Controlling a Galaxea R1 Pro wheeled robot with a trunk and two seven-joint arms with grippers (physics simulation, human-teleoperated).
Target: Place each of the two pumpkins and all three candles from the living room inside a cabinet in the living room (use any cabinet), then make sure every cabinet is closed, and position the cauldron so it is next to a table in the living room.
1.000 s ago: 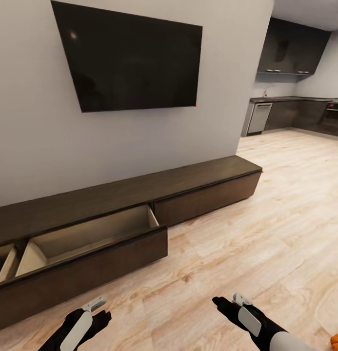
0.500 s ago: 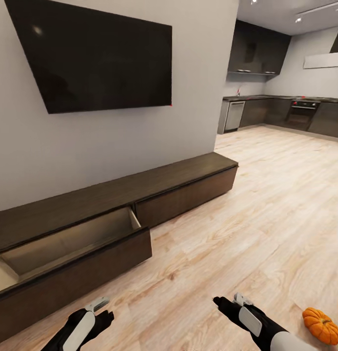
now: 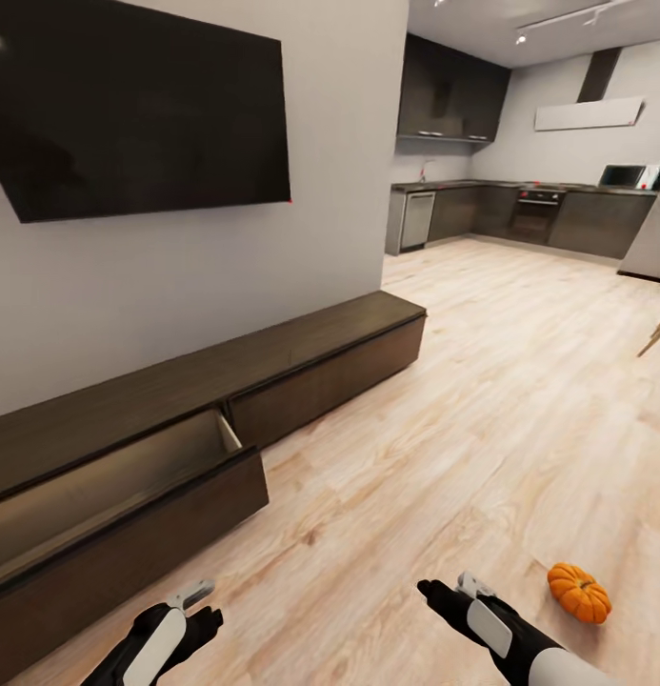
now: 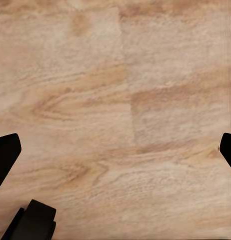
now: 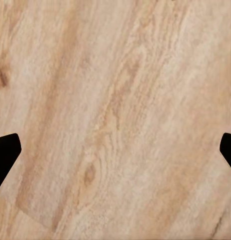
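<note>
Panning rightward, head camera is sliding the long low dark-brown wooden cabinet (image 3: 272, 381) and the black wall screen (image 3: 130, 105) leftward while one small ribbed orange pumpkin (image 3: 578, 592) is coming fully into sight on the pale plank floor (image 3: 444, 457), just beside the right claw (image 3: 444, 591) — likely the next pickup. Count: one pumpkin, one cabinet with one drawer (image 3: 110, 476) standing pulled open; both left claw (image 3: 191, 610) and right claw are hanging wide apart and empty over bare floor.
</note>
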